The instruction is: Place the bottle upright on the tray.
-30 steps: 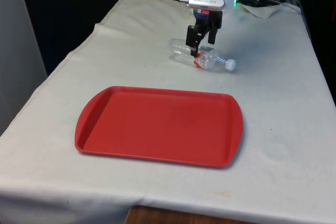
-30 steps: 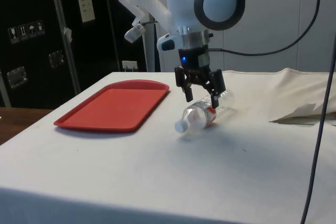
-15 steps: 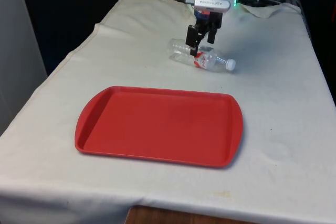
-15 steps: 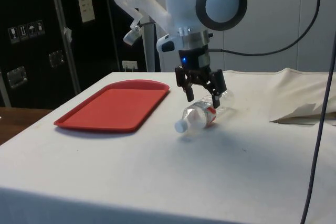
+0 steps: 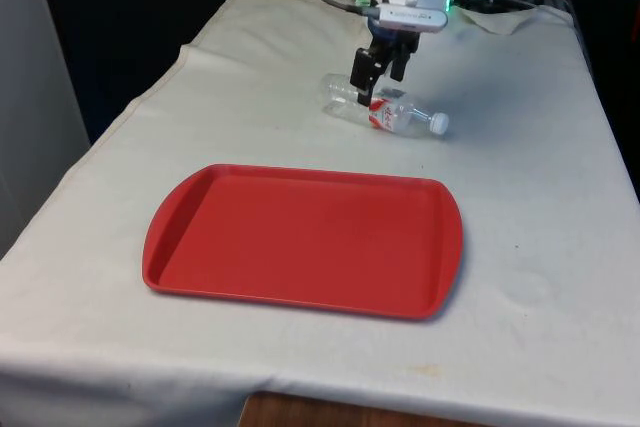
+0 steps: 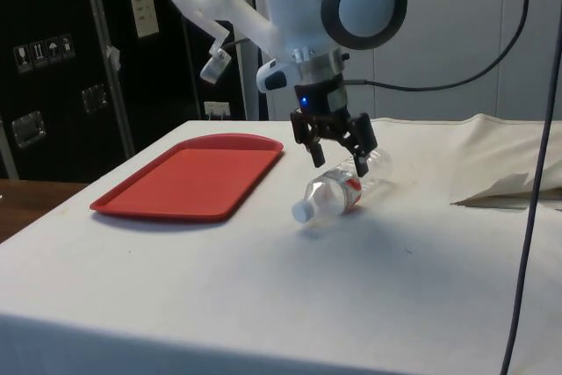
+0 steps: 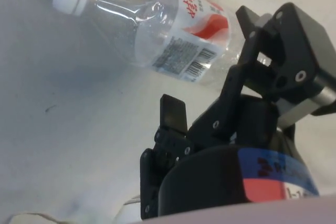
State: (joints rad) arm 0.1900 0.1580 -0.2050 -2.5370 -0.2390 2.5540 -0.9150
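A clear plastic bottle [image 5: 385, 112] with a red and white label and a white cap lies on its side on the white cloth, beyond the far edge of the red tray [image 5: 300, 237]. My gripper [image 5: 377, 87] hangs open and tilted just over the bottle's middle, holding nothing. From the side, the bottle [image 6: 332, 197] points its cap toward the camera, with the gripper [image 6: 337, 157] above its body and the tray [image 6: 189, 177] to the left. The wrist view has the bottle [image 7: 157, 30] lying across and beyond the spread fingers [image 7: 173, 114] of the gripper [image 7: 210, 61].
A cable [image 5: 500, 2] and a rumpled fold of cloth lie at the table's far end, behind the arm. The same fold [image 6: 500, 186] rises at the right in the side view. The tray has nothing on it.
The wrist has tilted and turned a little above the bottle, with the fingers still spread. The bottle and the tray have not moved.
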